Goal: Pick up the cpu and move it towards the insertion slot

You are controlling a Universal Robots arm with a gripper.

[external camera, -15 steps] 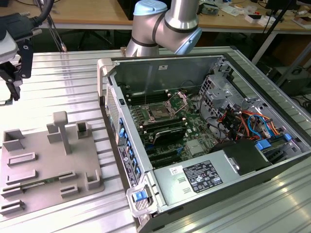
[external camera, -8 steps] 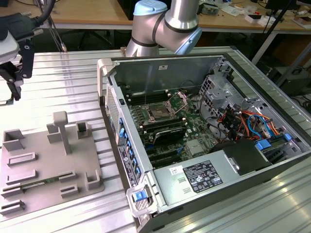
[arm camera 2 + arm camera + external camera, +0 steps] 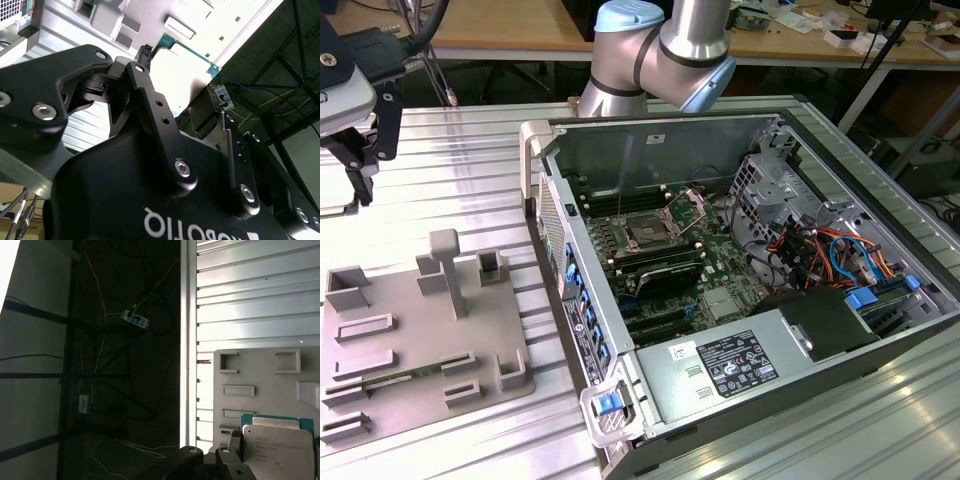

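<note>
Fingers (image 3: 152, 107) clamped on the cpu (image 3: 278, 450), silvery face w/ green rim behind, held in open air above the grey tray (image 3: 380, 370), near the surface's edge. Insertion slot (image 3: 650, 232) lies well apart at the exterior view's right, inside the open pc case (image 3: 720, 130), walls & cables round it. Ribbed metal surface (image 3: 470, 170) carries tray & case; wooden desks (image 3: 500, 25) beyond.
</note>
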